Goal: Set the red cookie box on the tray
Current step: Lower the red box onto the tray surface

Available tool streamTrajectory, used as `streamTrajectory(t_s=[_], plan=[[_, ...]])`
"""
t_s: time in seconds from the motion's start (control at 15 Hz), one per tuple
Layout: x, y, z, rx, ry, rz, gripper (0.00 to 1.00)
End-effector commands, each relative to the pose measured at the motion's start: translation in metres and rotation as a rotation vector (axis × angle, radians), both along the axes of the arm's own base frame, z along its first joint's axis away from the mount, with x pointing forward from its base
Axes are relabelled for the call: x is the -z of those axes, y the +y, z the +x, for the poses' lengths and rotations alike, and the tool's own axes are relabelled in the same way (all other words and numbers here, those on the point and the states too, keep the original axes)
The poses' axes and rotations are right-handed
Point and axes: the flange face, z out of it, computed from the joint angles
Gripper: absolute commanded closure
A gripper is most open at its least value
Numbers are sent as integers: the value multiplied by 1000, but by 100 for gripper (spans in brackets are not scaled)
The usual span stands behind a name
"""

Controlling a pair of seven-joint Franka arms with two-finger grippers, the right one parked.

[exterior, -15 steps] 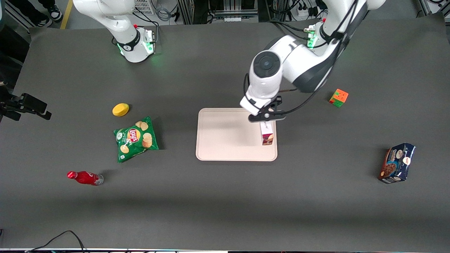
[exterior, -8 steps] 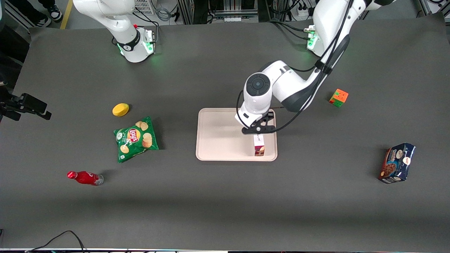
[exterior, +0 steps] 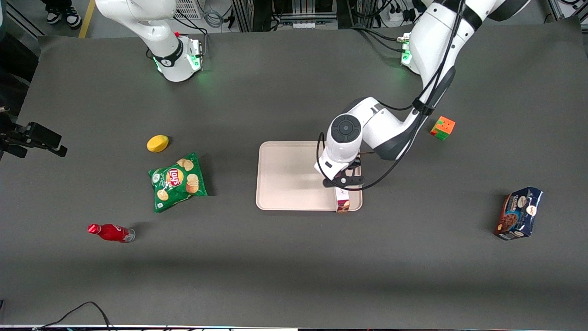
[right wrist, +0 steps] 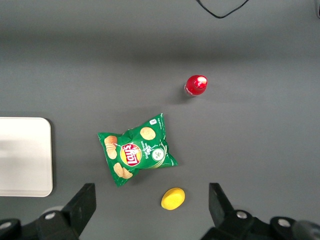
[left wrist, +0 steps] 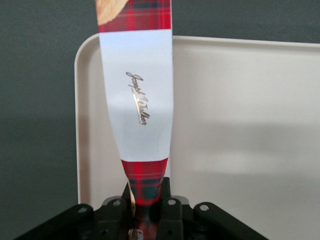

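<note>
We see one long, thin cardboard red cookie box point(left wrist: 141, 105), plaid with a smooth white panel, pinched at one end by the closed claw point(exterior: 342, 184). It hangs over the one flat, round-cornered beige tray point(exterior: 289, 177), along the rim toward the working arm's end, its free end jutting past the nearer rim.

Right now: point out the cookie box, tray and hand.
cookie box point(left wrist: 137, 105), left wrist view, white panel with script.
tray point(exterior: 287, 177), front view, bare floor.
hand point(left wrist: 148, 206), left wrist view, between its fingertips, shut on the box over the tray.
</note>
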Motion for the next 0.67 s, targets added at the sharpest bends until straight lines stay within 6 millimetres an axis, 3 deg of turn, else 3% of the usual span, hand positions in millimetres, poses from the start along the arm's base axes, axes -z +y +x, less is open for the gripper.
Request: streamTrajectory(t_s=[0.0,0.6], plan=[[-9,0,0,9,-19,10,100],[-1,7,-16,41,17,25,100]])
